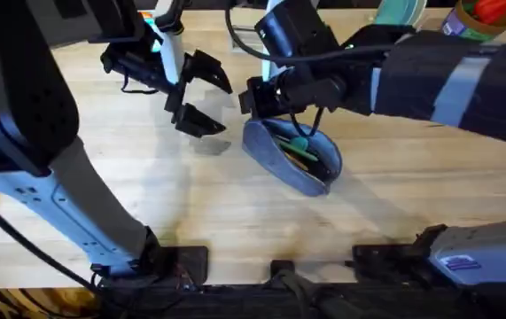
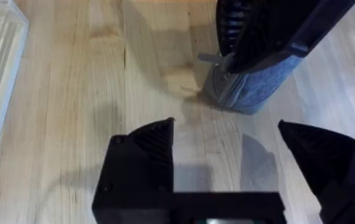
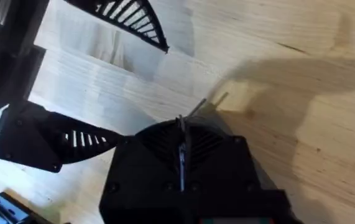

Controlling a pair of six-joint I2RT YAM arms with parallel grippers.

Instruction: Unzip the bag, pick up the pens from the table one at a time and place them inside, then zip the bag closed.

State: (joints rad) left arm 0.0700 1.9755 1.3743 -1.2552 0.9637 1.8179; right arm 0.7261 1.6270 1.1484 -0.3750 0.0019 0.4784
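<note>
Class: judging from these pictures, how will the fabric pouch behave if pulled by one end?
The pouch looks soft, its open mouth sagging, so it would probably flex. It seems light and may slide on the smooth table.

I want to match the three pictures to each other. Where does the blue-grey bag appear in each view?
Overhead: the bag lies open at centre, a green pen inside, the right gripper at its upper end.
Left wrist: its grey end stands at upper right, beyond the open left gripper.
Right wrist: I cannot make out the bag; the shut fingers cover that spot.
Shared landmark: the table.
</note>
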